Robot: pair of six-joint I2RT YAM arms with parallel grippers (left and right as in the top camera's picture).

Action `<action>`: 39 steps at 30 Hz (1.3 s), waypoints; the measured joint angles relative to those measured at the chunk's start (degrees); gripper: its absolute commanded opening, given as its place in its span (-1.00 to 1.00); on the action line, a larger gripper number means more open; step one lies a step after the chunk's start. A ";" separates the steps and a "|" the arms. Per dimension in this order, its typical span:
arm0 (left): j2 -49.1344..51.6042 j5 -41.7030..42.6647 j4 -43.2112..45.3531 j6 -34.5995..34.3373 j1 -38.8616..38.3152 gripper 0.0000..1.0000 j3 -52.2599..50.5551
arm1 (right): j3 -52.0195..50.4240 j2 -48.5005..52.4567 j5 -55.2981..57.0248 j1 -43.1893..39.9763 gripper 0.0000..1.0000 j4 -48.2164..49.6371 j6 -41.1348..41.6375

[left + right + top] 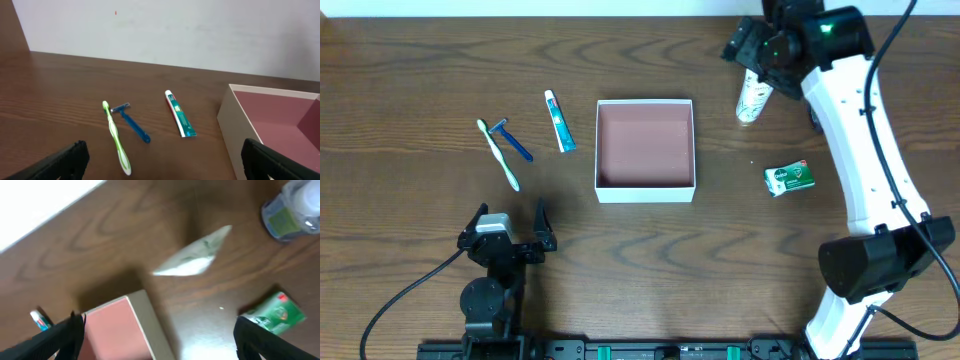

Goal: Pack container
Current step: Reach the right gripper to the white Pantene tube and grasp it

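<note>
Your right claw point(157, 321) is spread wide, pinching nothing. A blurred white-and-green tube point(192, 260) shows beyond its fingers, apart from both. Your left claw point(510, 215) is also spread, at the lower left of the overhead frame. Above it lie a green toothbrush point(500, 155), a blue razor point(512, 140) and a toothpaste tube point(559, 121). The container point(645, 190) sits mid-frame, and a green packet point(790, 178) lies well to its right.
</note>
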 measured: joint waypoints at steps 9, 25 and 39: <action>0.00 0.00 0.00 0.00 0.00 0.96 0.00 | 0.00 1.31 2.12 -1.68 0.75 0.79 6.01; 0.00 0.00 0.00 0.00 -0.02 0.96 0.00 | 0.00 10.95 0.42 -3.08 -0.10 3.32 7.45; 0.00 0.00 0.00 0.00 0.00 0.96 0.00 | 0.00 10.99 0.79 -4.11 -0.30 3.34 5.18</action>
